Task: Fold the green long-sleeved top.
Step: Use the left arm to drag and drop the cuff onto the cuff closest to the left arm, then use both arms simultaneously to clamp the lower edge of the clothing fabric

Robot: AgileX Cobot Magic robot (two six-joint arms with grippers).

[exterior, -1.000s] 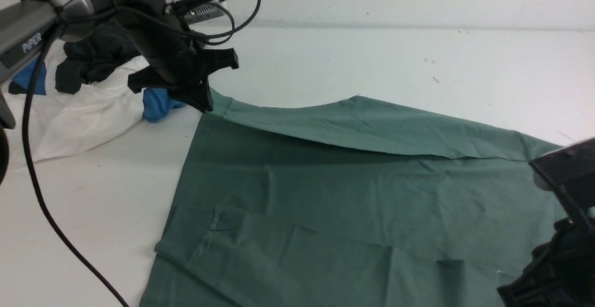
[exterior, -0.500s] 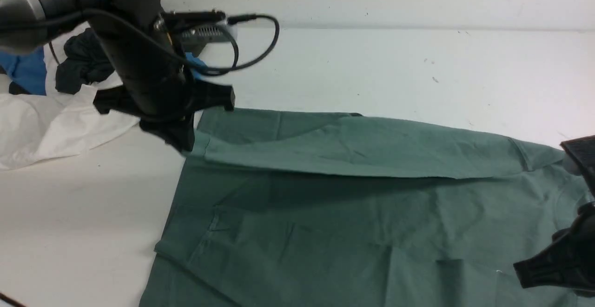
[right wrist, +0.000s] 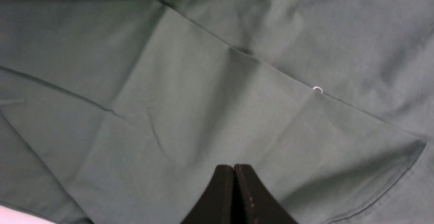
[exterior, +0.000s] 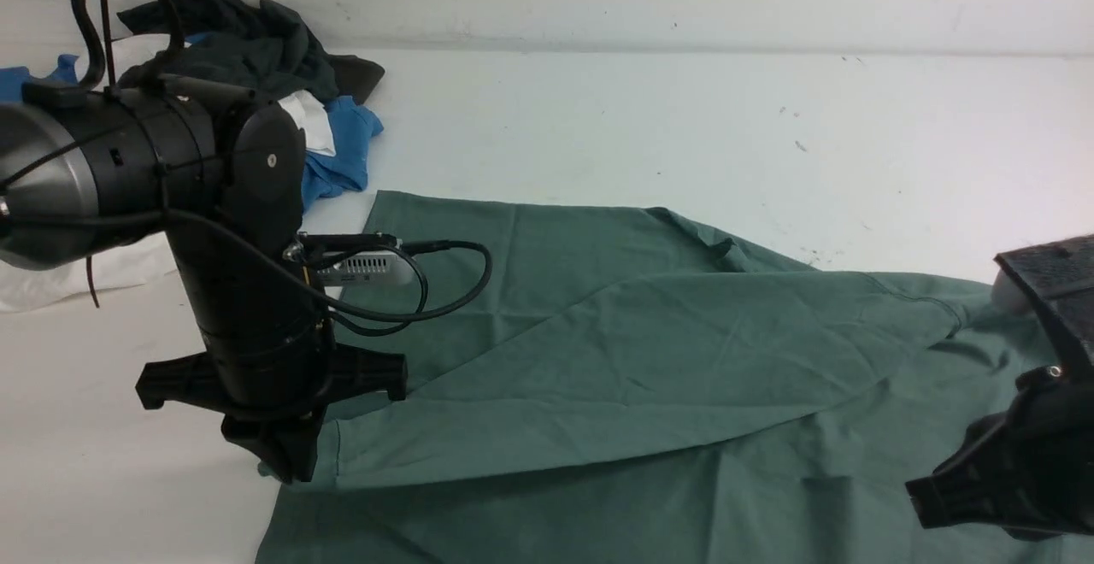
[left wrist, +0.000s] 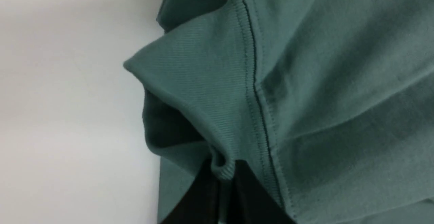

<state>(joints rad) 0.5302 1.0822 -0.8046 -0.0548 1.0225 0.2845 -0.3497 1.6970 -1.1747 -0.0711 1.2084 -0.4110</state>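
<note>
One white table (exterior: 684, 120) carried everything, and the green long-sleeved top (exterior: 513, 248) lay spread over its near half, running out of the front view at the near edge and on the robot's right. Across the top's body lay its sleeve (exterior: 649, 367), reaching from the shoulder on the robot's right to the top's left edge. Beyond the top's far left corner sat a heap of other clothes: a white garment (exterior: 51, 282), a blue garment (exterior: 342, 154) just beside that corner, and a dark grey garment (exterior: 248, 43) piled on them. At the top's left edge the left tool (exterior: 291, 470) pointed down, and the left wrist view showed it (left wrist: 222, 180) pinching the ribbed cuff (left wrist: 203, 91) of the sleeve, which bunched above the fingers. Over the top's near right part the right tool (exterior: 923, 500) hung with its fingers pressed together; in the right wrist view (right wrist: 234, 169) no cloth showed between them, only creased green fabric below.
</note>
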